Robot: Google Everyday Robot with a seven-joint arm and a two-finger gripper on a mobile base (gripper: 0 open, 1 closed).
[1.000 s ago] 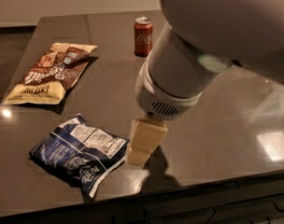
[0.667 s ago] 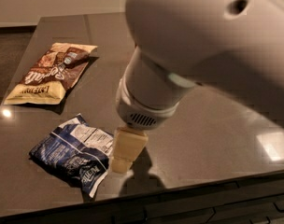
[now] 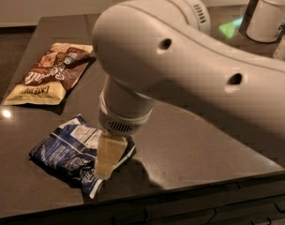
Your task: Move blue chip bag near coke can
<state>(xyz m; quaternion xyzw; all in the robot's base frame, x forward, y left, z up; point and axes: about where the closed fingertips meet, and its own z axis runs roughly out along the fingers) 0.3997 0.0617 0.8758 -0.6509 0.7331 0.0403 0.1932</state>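
Camera view: the hand [image 3: 104,168] hangs down at a tilt from the arm [image 3: 189,64], its tip over the right end of the blue chip bag [image 3: 65,150], at or just above the foil. Whether it is open or closed on anything I cannot tell. The bag lies crumpled near the front-left edge of the dark worktop [image 3: 194,144], its long axis roughly left to right, most of it stretching left of the hand. A brown-and-yellow snack bag [image 3: 51,74] lies well apart, farther back on the left. White containers [image 3: 271,13] stand at the far right. The coke can is not visible; the arm's bulk covers the worktop's far middle, so the way there cannot be judged.
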